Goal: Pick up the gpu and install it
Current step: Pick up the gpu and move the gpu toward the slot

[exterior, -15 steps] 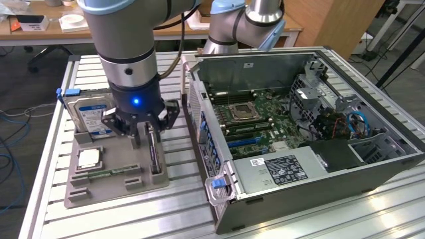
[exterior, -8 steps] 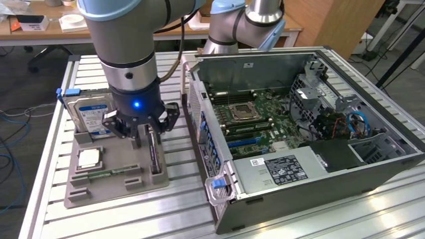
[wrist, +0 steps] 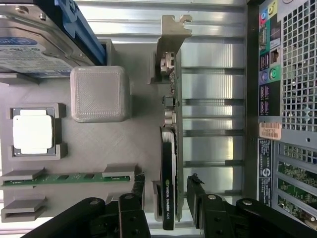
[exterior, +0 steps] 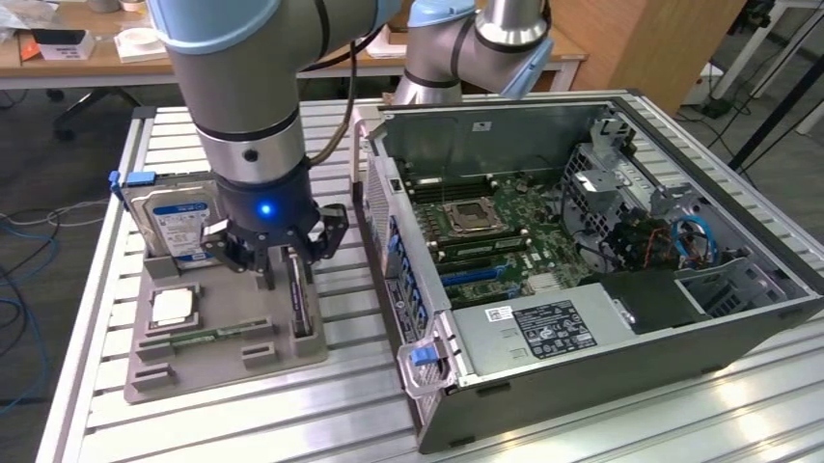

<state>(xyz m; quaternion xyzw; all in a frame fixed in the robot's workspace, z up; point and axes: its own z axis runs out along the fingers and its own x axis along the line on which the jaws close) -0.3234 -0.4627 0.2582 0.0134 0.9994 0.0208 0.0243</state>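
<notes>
The gripper (exterior: pixel 293 256) is hanging low over a grey holder tray (exterior: pixel 193 376) on the slatted metal worktop (exterior: pixel 258 424). Its fingers (wrist: pixel 195 196) are standing spread, one on each side of the gpu (wrist: pixel 169 148), with a gap showing on both sides, so nothing is being pinched.

The gpu is standing on its long edge in a slot along the side of the tray nearest the computer case (exterior: pixel 605 386), its metal bracket (wrist: pixel 171 29) pointing away from the fingers. White lettering along its dark edge is reading "NVIDIA QUADRO".

Other parts are crowding the same tray. A hard drive (exterior: pixel 174 222) with a blue-and-white label is standing upright at the far end, a square processor (wrist: pixel 32 131) is lying flat in its nest, and a green memory stick (wrist: pixel 64 177) is lying beside it. A raised grey block (wrist: pixel 99 94) is sitting just beside the card.

The case is lying open just beside the tray, on the exterior view's right, showing its motherboard (exterior: pixel 515 231). A black-and-white label (exterior: pixel 554 323) inside is too small for me to read.
</notes>
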